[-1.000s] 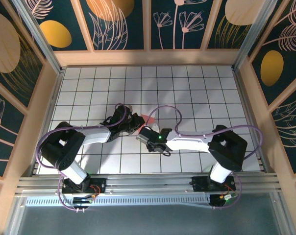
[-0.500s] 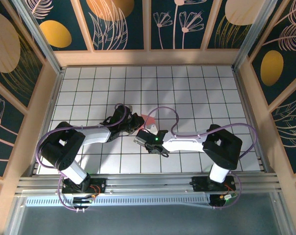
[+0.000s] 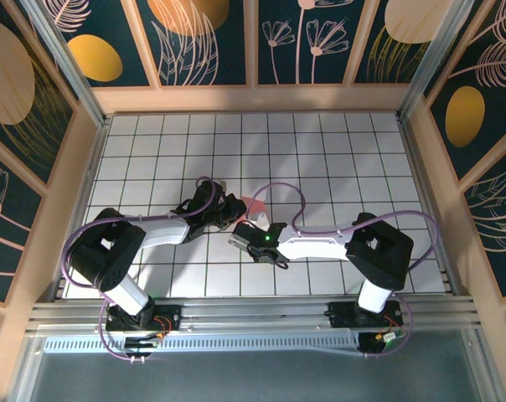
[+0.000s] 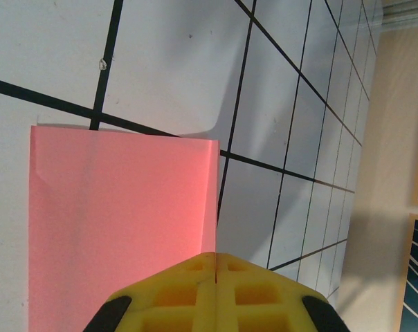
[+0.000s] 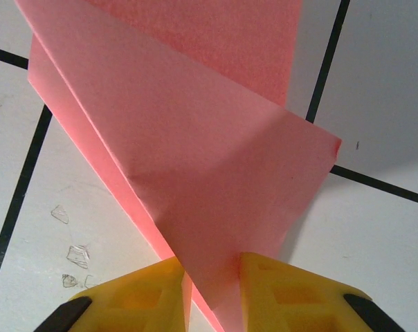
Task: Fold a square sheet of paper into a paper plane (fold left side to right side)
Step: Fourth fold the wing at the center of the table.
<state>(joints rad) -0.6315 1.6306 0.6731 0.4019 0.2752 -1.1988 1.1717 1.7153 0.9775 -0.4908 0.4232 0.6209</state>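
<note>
1 pink paper sheet [image 4: 119, 228] is counted. 2 arms are seen: left arm [image 3: 161, 232], right arm [image 3: 320, 245]. 2 grippers are counted, left gripper [image 4: 216, 263] & right gripper [image 5: 211, 268], w/ 2 yellow pads [image 5: 292, 294] ea. 1 tiled table [image 3: 337, 151] is noted.

Robotics test enclosure, as was indicated by a grid-marked worktop [image 3: 337, 151] walled by floral-printed panels [image 3: 312, 42], with two arms [image 3: 157, 230] bolted to an aluminium rail [image 3: 253, 316].
</note>
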